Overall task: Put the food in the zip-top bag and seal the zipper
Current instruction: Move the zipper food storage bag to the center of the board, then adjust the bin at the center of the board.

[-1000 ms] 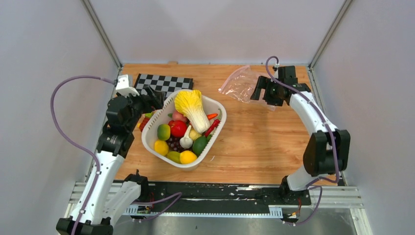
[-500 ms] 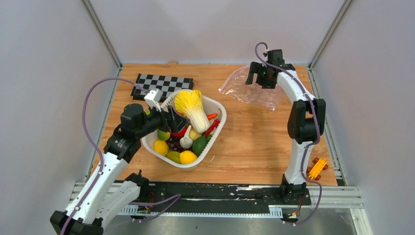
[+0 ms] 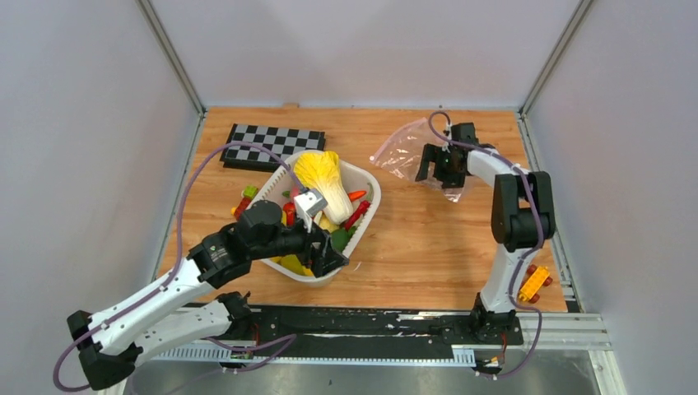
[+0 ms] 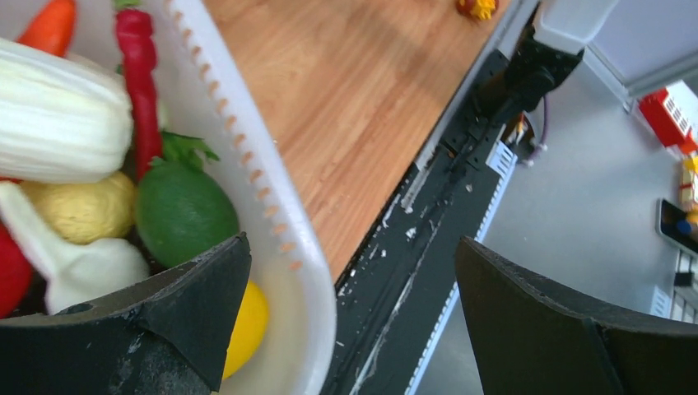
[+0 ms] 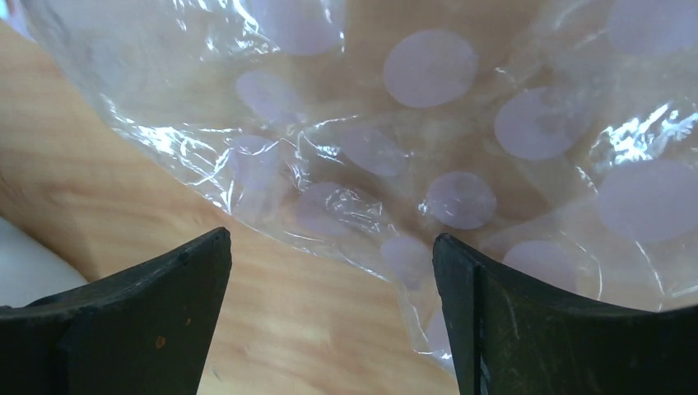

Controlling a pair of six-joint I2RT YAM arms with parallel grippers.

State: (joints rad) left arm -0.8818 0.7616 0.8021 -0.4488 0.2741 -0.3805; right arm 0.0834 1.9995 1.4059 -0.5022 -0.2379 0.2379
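Observation:
The white slotted basket [image 3: 362, 216] holds the food: a yellow-leaved cabbage [image 3: 323, 185], carrot [image 4: 51, 25], red chili [image 4: 138, 74], lime [image 4: 181, 212], garlic [image 4: 78, 265] and a lemon [image 4: 249, 319]. My left gripper [image 3: 329, 257] is open and astride the basket's near right rim [image 4: 284, 239], one finger inside over the lemon, the other outside over the rail. The clear zip-top bag [image 3: 402, 148] lies flat at the far right, empty. My right gripper [image 3: 435, 173] is open just above its near edge [image 5: 387, 206]. I cannot make out the zipper.
A checkerboard [image 3: 276, 141] lies at the far left. Small toy bricks [image 3: 533, 281] sit left of the basket [image 3: 244, 200] and by the right arm's base. A black rail [image 3: 370, 325] runs along the table's near edge. Grey walls close three sides.
My left arm swung from the basket's left side across it to the near right rim. My right gripper went to the bag's far edge, then came back to its near edge.

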